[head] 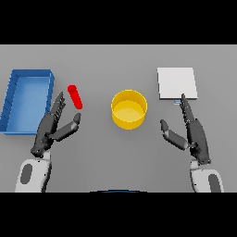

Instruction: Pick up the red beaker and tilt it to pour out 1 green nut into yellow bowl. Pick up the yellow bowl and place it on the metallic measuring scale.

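A slim red beaker [75, 96] lies flat, its long axis running from eleven to five o'clock. The left hand [50, 128] beside it and the right hand [193, 133] are spread wide, holding nothing.

Matt grey table [115, 152], glossy yellow bowl [129, 109], smooth pale metallic scale [176, 83], plastic-looking blue tray [11, 99]

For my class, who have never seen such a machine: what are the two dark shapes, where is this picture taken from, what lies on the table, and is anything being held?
The picture looks down from the robot's head at a grey table. The dark shapes are its hands: the left robot hand and the right robot hand, both open and holding nothing. On the table lie a red beaker near the left hand, a yellow bowl in the middle, a pale square scale by the right fingertips, and a blue tray at far left.
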`<state>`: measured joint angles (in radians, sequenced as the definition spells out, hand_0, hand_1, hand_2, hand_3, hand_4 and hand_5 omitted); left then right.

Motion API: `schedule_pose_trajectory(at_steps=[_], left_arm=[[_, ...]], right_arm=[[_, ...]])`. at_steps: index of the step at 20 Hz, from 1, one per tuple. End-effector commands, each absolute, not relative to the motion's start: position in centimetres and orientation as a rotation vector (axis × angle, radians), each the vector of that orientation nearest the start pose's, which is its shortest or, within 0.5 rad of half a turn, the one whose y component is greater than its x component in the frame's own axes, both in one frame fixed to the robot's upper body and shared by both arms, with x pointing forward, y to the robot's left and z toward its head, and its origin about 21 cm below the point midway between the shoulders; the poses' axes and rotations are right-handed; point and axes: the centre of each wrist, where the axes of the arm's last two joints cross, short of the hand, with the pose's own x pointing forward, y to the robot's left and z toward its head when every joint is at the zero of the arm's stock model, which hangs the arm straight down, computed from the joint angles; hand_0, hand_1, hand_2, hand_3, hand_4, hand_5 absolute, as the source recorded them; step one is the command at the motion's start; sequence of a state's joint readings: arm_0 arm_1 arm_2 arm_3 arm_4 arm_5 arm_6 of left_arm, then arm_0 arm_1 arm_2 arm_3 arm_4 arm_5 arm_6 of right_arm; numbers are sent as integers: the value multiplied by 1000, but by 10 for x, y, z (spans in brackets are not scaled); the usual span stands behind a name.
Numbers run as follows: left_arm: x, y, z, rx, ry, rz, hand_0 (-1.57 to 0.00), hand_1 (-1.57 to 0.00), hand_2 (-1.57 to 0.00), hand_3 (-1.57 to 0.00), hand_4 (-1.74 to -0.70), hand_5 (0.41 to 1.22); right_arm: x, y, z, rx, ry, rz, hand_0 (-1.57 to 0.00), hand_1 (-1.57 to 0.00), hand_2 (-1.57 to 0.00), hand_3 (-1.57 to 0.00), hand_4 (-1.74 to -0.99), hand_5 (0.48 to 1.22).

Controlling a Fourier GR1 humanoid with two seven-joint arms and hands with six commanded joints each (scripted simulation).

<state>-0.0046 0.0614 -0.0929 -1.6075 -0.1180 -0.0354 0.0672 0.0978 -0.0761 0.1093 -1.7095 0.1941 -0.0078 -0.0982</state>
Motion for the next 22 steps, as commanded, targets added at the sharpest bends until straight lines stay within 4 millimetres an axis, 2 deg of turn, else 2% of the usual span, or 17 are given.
schedule_pose_trajectory(at_steps=[1,6,12,16,19,22], left_arm=[[254,220,6,42,-1532,-242,1,1,1,1,-1331,713],[282,222,1,60,-1516,-264,1,1,1,1,-1382,739],[314,218,-17,72,-1458,-250,1,1,1,1,-1339,717],[331,214,-17,59,-1476,-253,1,1,1,1,-1321,713],[340,211,-15,69,-1474,-264,1,1,1,1,-1314,704],[349,207,-13,58,-1475,-280,1,1,1,1,-1318,708]], right_arm=[[223,-233,12,-146,-1709,266,1,1,1,1,-1280,679],[223,-233,10,-147,-1716,249,1,1,1,1,-1312,681],[222,-237,12,-138,-1707,230,1,1,1,1,-1341,689],[227,-237,14,-144,-1696,226,1,1,1,1,-1336,688],[224,-235,10,-136,-1698,234,1,1,1,1,-1332,685],[223,-237,15,-133,-1711,230,1,1,1,1,-1320,683]])
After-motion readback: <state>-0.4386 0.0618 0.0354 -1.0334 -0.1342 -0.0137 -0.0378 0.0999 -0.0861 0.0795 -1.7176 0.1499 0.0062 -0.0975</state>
